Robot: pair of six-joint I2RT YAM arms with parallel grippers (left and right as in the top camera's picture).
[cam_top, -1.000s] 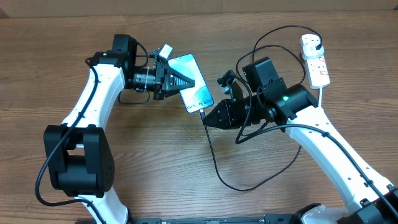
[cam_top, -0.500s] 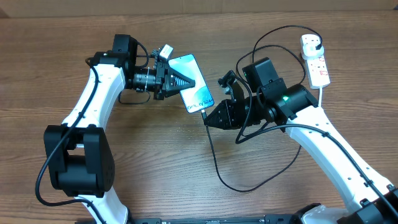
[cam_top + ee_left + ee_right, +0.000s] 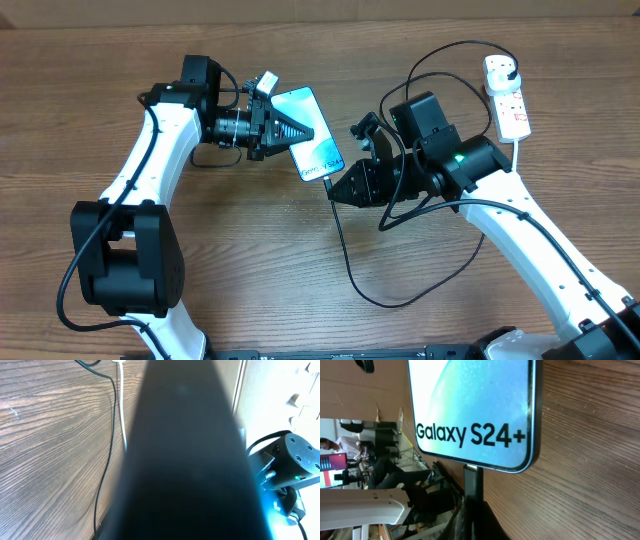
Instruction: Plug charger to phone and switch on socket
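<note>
Left arm (image 3: 158, 150) reaches in from table's left side, forearm pointing right. Left gripper (image 3: 298, 130) pinched tight on phone (image 3: 322, 152). Right arm (image 3: 535, 235) folds in from right, wrist aimed left. Right gripper (image 3: 337, 192) clamped on charger (image 3: 344, 255) at its connector end.

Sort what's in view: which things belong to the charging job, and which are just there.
For the job: phone, charger, socket.
Just there: white cord off the socket, wooden table.
</note>
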